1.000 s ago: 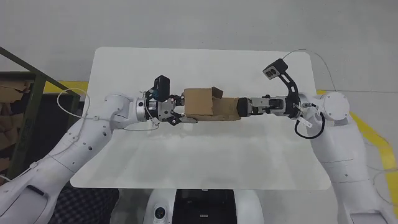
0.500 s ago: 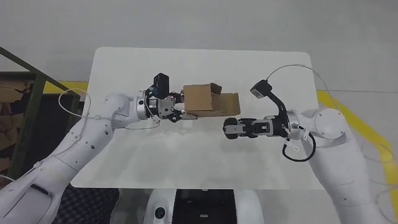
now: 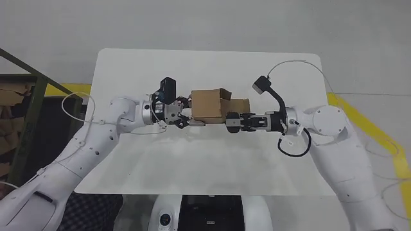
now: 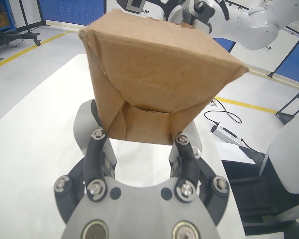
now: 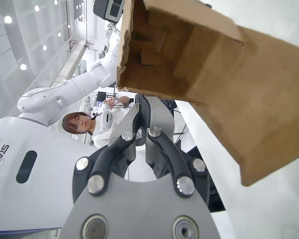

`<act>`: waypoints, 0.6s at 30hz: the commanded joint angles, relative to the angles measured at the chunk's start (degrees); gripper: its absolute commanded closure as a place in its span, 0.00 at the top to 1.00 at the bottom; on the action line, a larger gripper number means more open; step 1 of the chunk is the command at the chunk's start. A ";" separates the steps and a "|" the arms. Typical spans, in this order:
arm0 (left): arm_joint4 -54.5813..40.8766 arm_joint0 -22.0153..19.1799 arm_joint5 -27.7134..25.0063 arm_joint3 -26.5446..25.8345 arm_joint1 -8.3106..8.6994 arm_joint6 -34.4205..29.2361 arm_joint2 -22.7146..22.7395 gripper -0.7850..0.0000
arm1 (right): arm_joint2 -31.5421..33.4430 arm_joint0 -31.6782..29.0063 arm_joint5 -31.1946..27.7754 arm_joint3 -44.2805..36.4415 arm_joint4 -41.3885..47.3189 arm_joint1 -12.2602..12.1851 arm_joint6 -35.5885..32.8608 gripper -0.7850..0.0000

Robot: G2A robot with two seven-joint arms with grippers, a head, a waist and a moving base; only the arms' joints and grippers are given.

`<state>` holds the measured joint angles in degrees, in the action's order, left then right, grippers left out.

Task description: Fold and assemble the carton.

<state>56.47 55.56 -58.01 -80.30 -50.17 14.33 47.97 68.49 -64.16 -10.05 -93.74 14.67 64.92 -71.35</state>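
The brown carton (image 3: 209, 104) is held well above the white table (image 3: 192, 160), its folded end towards my left gripper (image 3: 187, 115). In the left wrist view the two fingers (image 4: 94, 115) press either side of that folded end of the carton (image 4: 159, 70), so the gripper is shut on it. The other end stands open, with a long flap (image 3: 239, 106) lying outwards and the hollow inside (image 5: 162, 50) showing. My right gripper (image 3: 229, 122) sits at the near side of the open end. Its fingers (image 5: 159, 125) are together under the carton's lower edge.
A green metal rack (image 3: 26, 90) stands off the table's left edge. Yellow floor lines (image 3: 379, 135) run past the right side. The near half of the table lies bare in front of both arms.
The right gripper drew out of the carton's open end, swung towards the near side, then came back up against the carton's near edge. The left gripper kept its hold.
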 commanded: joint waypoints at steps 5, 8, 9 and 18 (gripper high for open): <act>0.25 0.67 0.01 -0.97 -0.03 -0.61 0.25 0.47 | -1.31 1.43 0.28 0.21 -0.71 0.03 0.97 0.00; 0.13 0.81 0.01 -1.16 -0.06 -0.80 0.37 0.47 | -2.46 2.31 -0.04 0.57 -0.03 0.19 1.17 0.00; 0.12 0.84 0.01 -1.22 -0.07 -0.93 0.38 0.47 | -2.89 2.68 -0.23 0.84 0.12 0.25 1.29 0.00; -0.63 1.00 0.01 -1.15 -0.13 -1.13 0.50 0.46 | -2.75 3.81 -1.48 2.90 1.80 0.08 1.39 0.00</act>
<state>55.87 56.56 -58.00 -81.47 -50.30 13.20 48.45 65.53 -60.37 -11.49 -90.99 16.38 65.05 -69.89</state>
